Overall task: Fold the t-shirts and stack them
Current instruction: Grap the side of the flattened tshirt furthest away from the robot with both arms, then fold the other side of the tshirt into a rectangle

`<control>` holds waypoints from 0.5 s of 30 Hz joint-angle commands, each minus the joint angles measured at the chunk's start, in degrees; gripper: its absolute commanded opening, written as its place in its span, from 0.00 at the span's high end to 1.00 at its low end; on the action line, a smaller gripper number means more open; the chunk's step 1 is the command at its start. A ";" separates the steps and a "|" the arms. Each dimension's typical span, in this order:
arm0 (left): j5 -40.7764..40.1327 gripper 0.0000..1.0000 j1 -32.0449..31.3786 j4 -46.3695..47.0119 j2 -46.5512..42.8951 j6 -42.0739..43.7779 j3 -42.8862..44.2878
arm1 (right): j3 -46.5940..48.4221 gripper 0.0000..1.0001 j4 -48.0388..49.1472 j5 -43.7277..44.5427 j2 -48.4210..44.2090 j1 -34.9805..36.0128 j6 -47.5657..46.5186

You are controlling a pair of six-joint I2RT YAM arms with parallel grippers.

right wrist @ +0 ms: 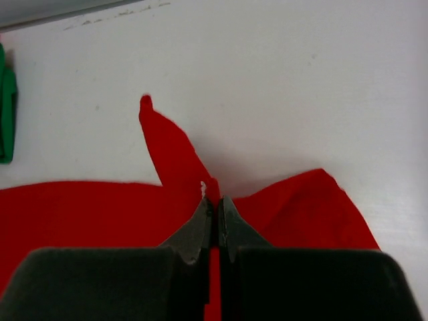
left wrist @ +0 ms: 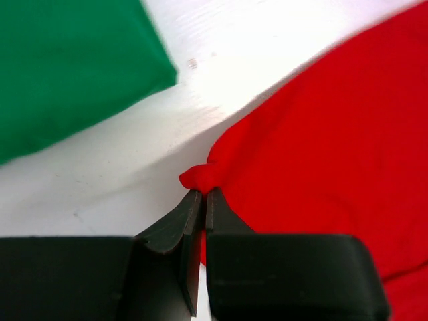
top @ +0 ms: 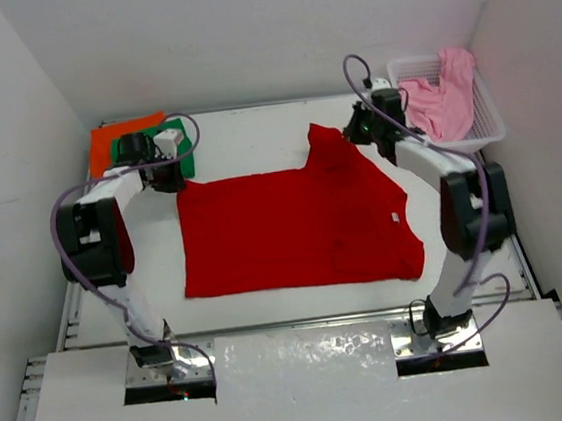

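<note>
Flat soft red t-shirt (top: 298, 224), left pincer (left wrist: 202, 194) pinching its bunched corner, right pincer (right wrist: 215, 200) pinching its edge

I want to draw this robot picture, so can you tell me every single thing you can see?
red t-shirt: one, red, spread flat in the middle of the table
green t-shirt: one, green, folded, far left corner, lying on the orange one
orange t-shirt: one, orange, far left corner, peeking out from under the green one
pink t-shirt: one, light pink, draped in the basket
basket: one, white lattice, far right corner
table: one, white, under everything
left gripper: one, black, shut on the red t-shirt's far left corner
right gripper: one, black, shut on the red t-shirt's far edge, by a sleeve
</note>
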 commanded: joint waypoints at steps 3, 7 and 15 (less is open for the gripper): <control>5.19 1.00 -1.57 -4.17 -9.73 17.21 -5.07 | -18.86 1.00 4.34 -0.35 -19.39 -3.56 -0.83; 7.40 1.00 -1.65 -10.85 -11.93 26.37 -7.26 | -27.68 1.00 -0.14 1.23 -31.35 -6.20 -2.41; 6.88 1.00 -1.57 -17.01 -17.30 37.79 -11.84 | -36.48 1.00 -13.24 5.72 -48.93 -10.49 -5.40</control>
